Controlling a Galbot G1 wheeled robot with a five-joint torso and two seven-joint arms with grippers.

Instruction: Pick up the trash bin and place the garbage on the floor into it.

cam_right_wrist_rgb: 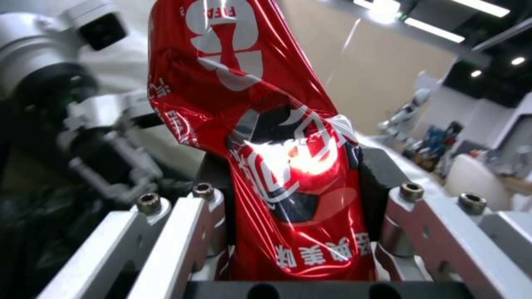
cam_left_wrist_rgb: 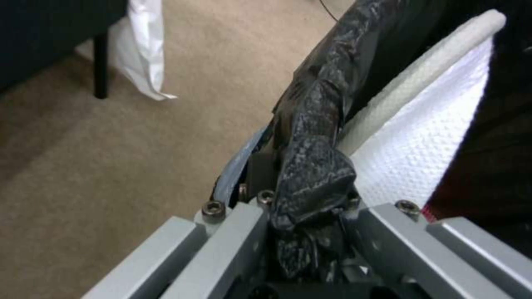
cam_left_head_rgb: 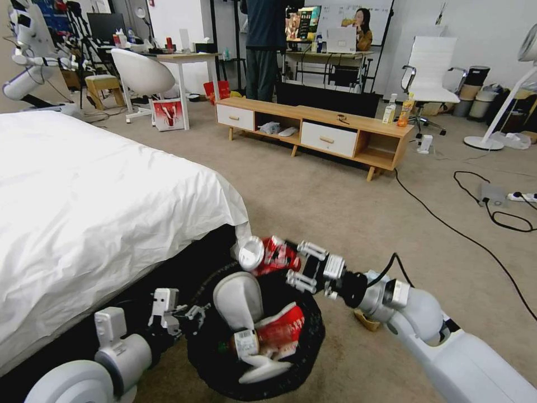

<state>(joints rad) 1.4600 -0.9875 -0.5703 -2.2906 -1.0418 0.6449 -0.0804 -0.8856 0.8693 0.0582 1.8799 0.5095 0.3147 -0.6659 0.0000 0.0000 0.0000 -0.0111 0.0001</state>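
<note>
The trash bin (cam_left_head_rgb: 305, 347), lined with a crinkled black bag, is low beside the bed's corner. My left gripper (cam_left_head_rgb: 194, 312) is shut on its near-left rim; in the left wrist view the left gripper (cam_left_wrist_rgb: 307, 207) pinches the black bag (cam_left_wrist_rgb: 316, 166) next to a white lid flap (cam_left_wrist_rgb: 427, 137). My right gripper (cam_left_head_rgb: 295, 263) is shut on a crushed red can (cam_left_head_rgb: 271, 254) just above the bin's far rim. The can (cam_right_wrist_rgb: 277, 166) is clamped in the right gripper (cam_right_wrist_rgb: 299, 199). A red-and-white carton (cam_left_head_rgb: 278, 330) lies inside among the white flaps (cam_left_head_rgb: 240, 299).
The bed with its white cover (cam_left_head_rgb: 100, 207) runs along the left, close to the bin. A low wooden cabinet (cam_left_head_rgb: 313, 131) stands ahead. Black cables (cam_left_head_rgb: 447, 224) cross the carpet (cam_left_head_rgb: 335, 207) on the right. A small yellowish piece (cam_left_head_rgb: 366, 322) lies under my right wrist.
</note>
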